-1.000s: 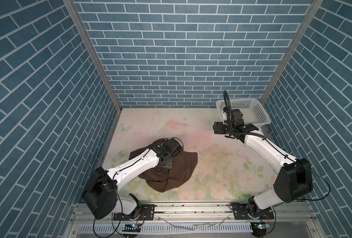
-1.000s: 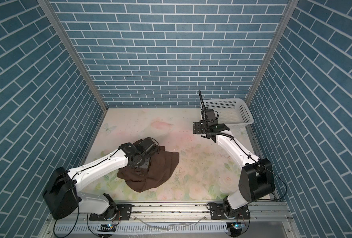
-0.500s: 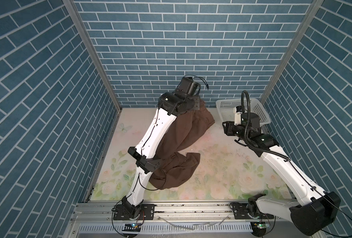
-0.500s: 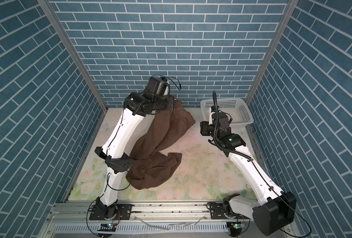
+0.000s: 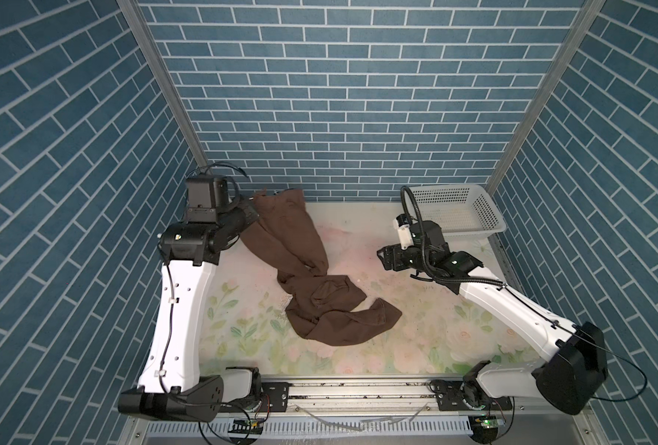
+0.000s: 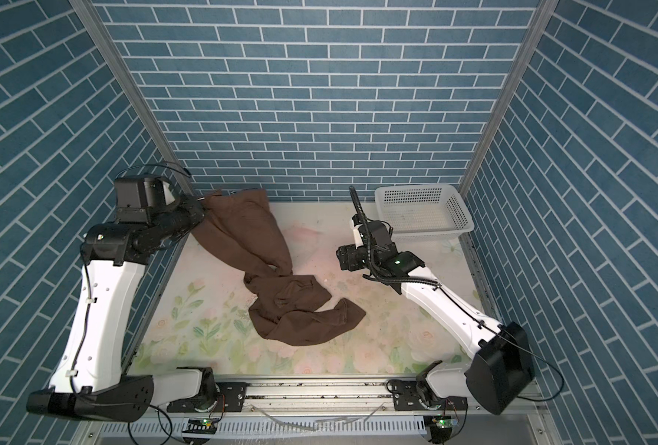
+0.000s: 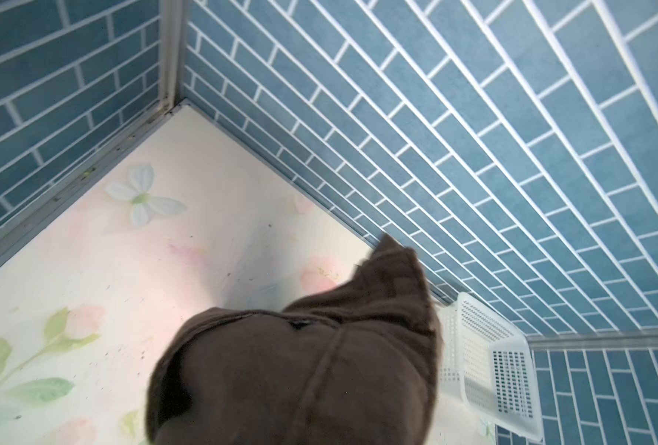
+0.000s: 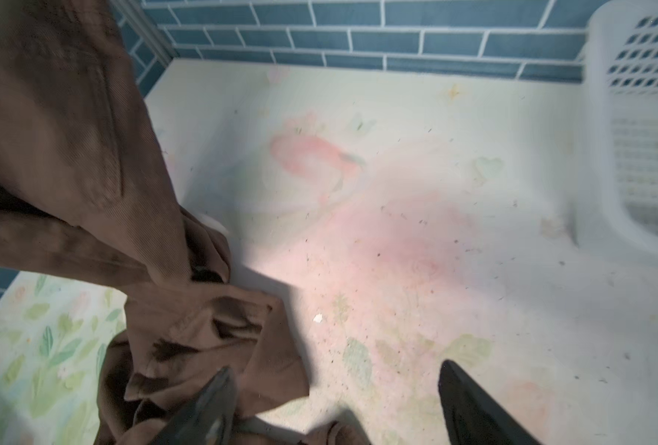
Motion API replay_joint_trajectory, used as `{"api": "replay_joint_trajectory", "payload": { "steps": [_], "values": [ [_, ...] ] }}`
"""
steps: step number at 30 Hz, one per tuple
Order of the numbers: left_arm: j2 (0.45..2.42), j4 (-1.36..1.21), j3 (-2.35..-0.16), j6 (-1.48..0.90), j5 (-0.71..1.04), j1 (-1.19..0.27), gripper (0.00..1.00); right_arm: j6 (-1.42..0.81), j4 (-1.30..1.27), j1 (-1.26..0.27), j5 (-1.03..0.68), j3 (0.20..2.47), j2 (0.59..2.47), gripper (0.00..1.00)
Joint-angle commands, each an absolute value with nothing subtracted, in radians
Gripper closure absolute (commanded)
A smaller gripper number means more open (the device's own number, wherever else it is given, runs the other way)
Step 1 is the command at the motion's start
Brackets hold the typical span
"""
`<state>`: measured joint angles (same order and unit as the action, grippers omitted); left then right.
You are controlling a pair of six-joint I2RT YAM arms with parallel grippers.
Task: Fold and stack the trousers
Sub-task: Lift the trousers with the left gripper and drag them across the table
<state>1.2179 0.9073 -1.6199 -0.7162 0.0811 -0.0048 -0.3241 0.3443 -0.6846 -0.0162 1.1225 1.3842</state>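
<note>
Your left pincer [image 5: 251,216] is clenched on one end of the trousers [image 5: 321,308] and holds it up at the upper left of both top views, near the back wall. The rest drapes down and lies crumpled in the middle of the table [image 5: 416,335], and your right pincer [image 5: 386,262] stands released and empty just right of that heap. The cloth looks soft, limp and light, so expect it to sag, twist and bunch rather than hold a shape; take the free end at a hem or waistband edge, not mid-leg.
</note>
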Motion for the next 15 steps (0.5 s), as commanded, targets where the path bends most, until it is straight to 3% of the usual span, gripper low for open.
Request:
{"api": "replay_joint_trajectory", "payload": {
  "steps": [1, 9, 15],
  "values": [
    [1.169, 0.851, -1.470, -0.751, 0.123, 0.050, 0.92, -0.309, 0.357, -0.737, -0.037, 1.112, 1.451, 0.16],
    [1.125, 0.818, -1.309, -0.756, 0.172, 0.086, 0.95, -0.295, 0.363, -0.938, -0.014, 1.040, 1.571, 0.12],
    [1.100, 0.820, -1.246, -0.748, 0.161, 0.087, 0.95, -0.374, 0.293, -0.998, -0.105, 0.972, 1.665, 0.15]
  ]
}}
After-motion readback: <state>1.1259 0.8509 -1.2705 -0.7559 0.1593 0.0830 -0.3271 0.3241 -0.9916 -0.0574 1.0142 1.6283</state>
